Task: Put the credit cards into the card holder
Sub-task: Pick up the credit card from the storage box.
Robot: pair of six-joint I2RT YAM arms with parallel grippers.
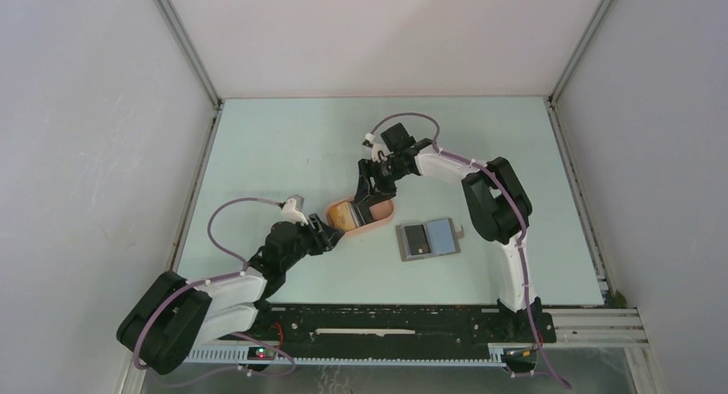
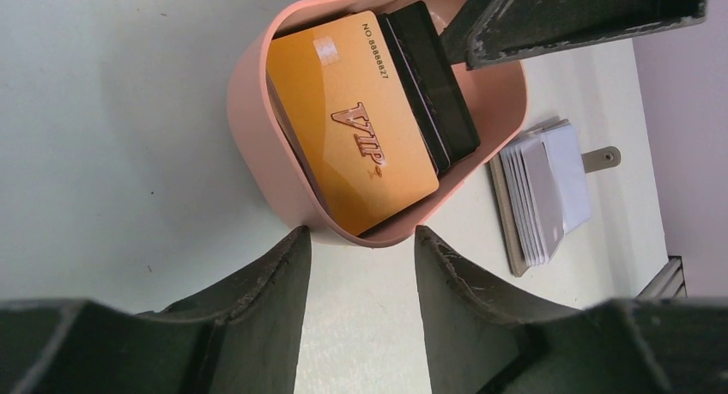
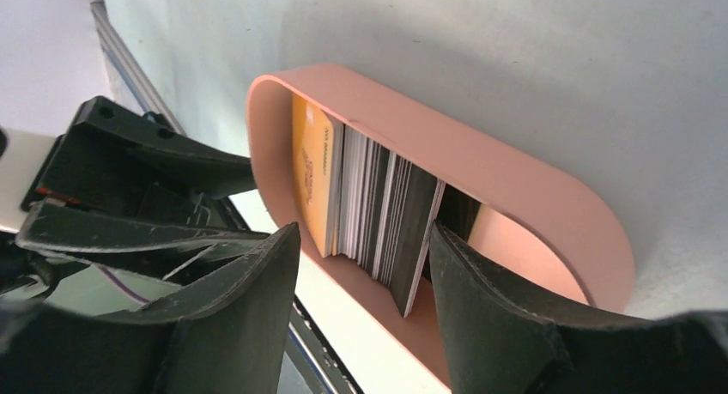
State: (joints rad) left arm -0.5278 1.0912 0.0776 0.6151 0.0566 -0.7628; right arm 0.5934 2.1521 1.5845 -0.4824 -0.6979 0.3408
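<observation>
Credit cards: the credit cards [image 3: 378,205] stand on edge in 1 tight stack inside the peach tray [image 3: 515,184], crowded toward the end of it nearest the left arm.
Yellow card: the yellow card [image 2: 352,128] is the outermost of the stack. Its face, printed "VIP", is turned toward the left wrist camera.
Dark cards: the dark cards [image 2: 433,85] are pressed right behind the yellow one, and their pale edges show from above.
Tray: oval with a raised wall, it sits flat on the pale table [image 1: 292,145] between the 2 grippers.
Card holder: the card holder [image 1: 427,238] lies open and flat on the table, apart from the tray on the right arm's side. It has 1 dark grey half and 1 blue-grey half, and its small tab [image 2: 605,158] sticks out on the side away from the tray.
Left gripper: the left gripper [image 2: 360,239] sits low at the tray's rounded end, right at the wall. Its 2 fingers are spread with bare table between them and grasp the tray's end with their tips.
Right gripper: the right gripper [image 3: 365,239] hangs over the tray from the far side with its fingers parted, and the stack shows in the gap between them. No card is lifted, and whether a fingertip touches a card cannot be told.
</observation>
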